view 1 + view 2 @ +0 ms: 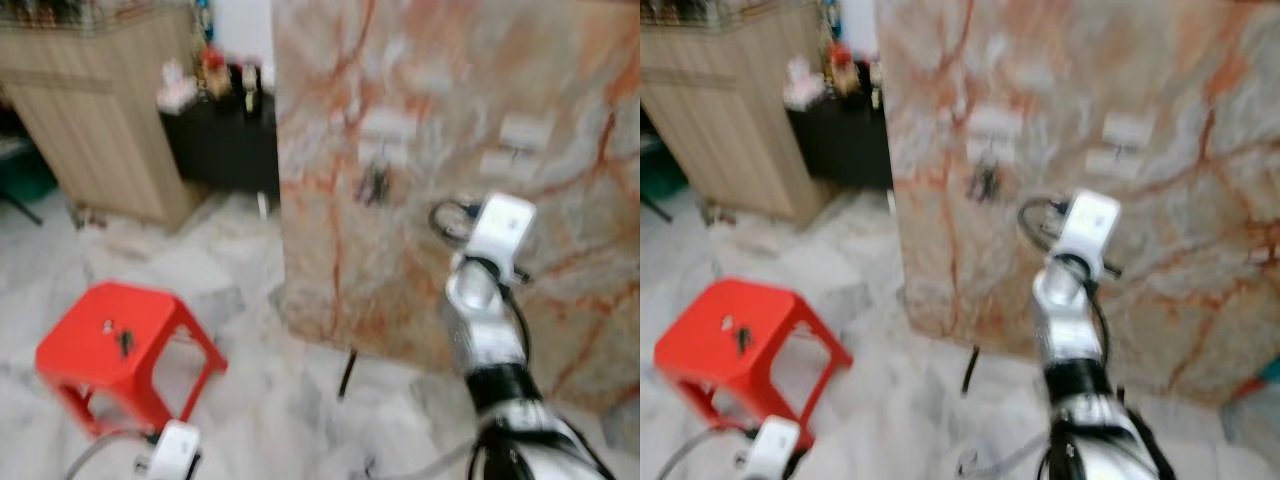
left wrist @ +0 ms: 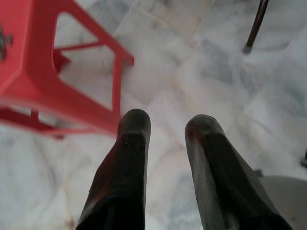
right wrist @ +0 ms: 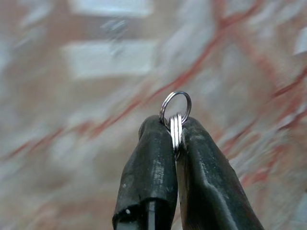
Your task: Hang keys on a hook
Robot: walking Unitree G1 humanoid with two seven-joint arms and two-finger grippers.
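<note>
Right pincer: the right pincer (image 3: 175, 132) is pressed together on a small silver split key ring (image 3: 175, 106), with the ring's loop poking out past the fingertips. I judge it is held that way so the open loop can be slipped over a hook.
Keys: only the ring and a few small silver loops linked to it can be seen in the right wrist view; whatever else hangs from it is hidden behind the black fingers.
Right arm: raised in front of the orange-veined marble wall panel (image 1: 420, 90), at about 3 o'clock in the left eye view, pointing towards the wall.
Hooks: pale rectangular hook plates (image 1: 388, 125) sit on the panel at about 12 o'clock from the arm's wrist; a dark bunch (image 1: 375, 183) already hangs below one. The plates are blurred, so the hooks themselves cannot be made out.
Left pincer: the left pincer (image 2: 168, 125) is spread and empty, hanging low over the grey marble floor (image 2: 206, 72), just beside the red plastic stool (image 1: 115, 345).
Stool top: a small dark object (image 1: 124, 342) lies there, at about 8 o'clock in the left eye view; possibly another set of keys.
Stage: judged as the approach, ring not yet on a hook.
</note>
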